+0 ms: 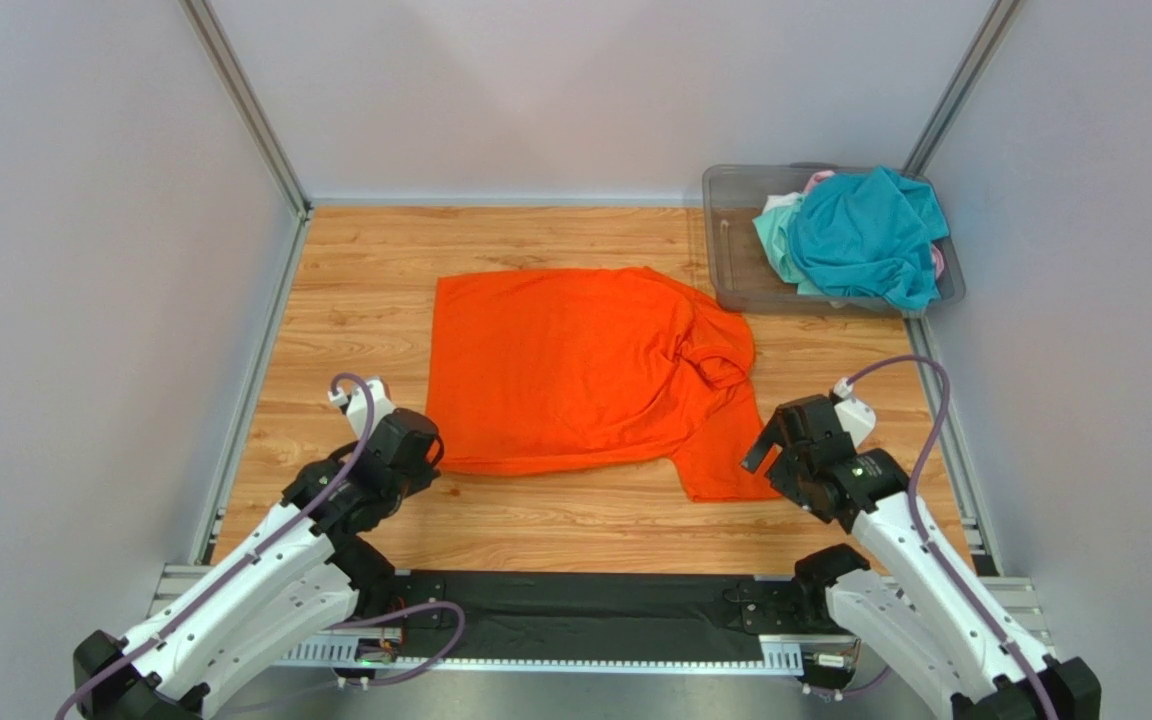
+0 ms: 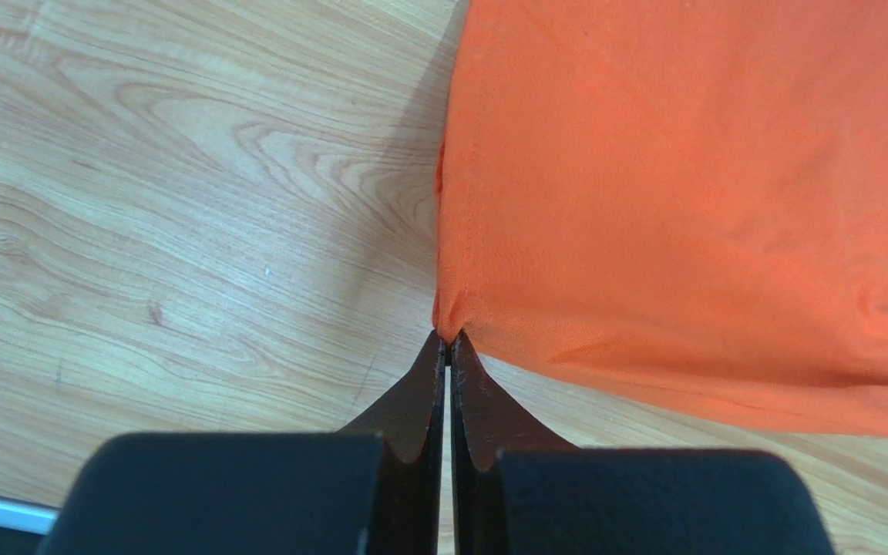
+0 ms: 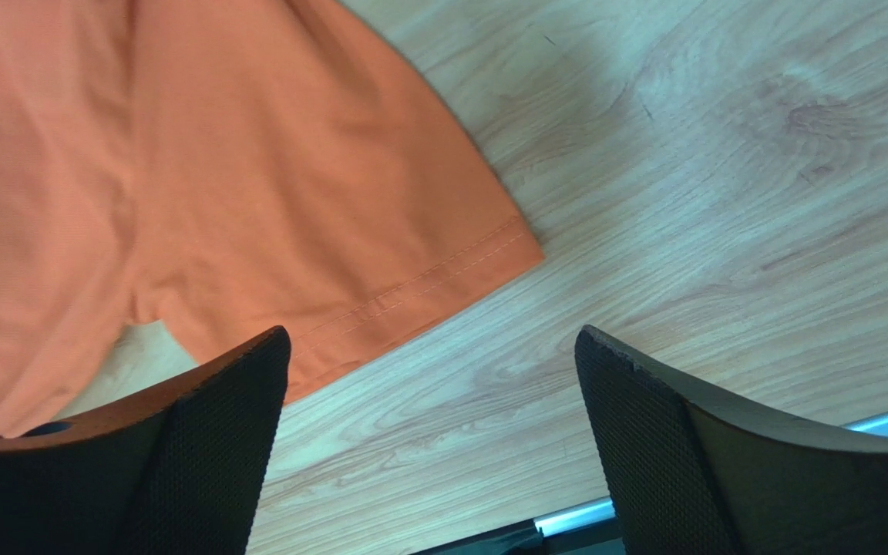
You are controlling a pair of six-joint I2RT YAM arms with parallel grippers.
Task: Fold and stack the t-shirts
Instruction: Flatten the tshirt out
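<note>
The bright orange t-shirt [image 1: 582, 375] lies spread on the wooden table, bunched at its right side. My left gripper [image 1: 420, 447] is at its near left corner; in the left wrist view the gripper [image 2: 448, 339] is shut on that corner of the orange shirt [image 2: 692, 197]. My right gripper [image 1: 772, 453] is open and empty beside the shirt's near right sleeve [image 3: 333, 208]; in the right wrist view the gripper [image 3: 431, 347] hovers over bare wood by the sleeve hem. A teal t-shirt [image 1: 868, 233] lies heaped in the bin on a pale mint one [image 1: 775, 237], with a pink edge [image 1: 818, 179] showing.
The clear grey plastic bin [image 1: 729, 240] stands at the back right corner. Grey walls and metal rails close in the table [image 1: 372, 270] on the left, back and right. A black strip [image 1: 582, 612] runs along the near edge between the arm bases.
</note>
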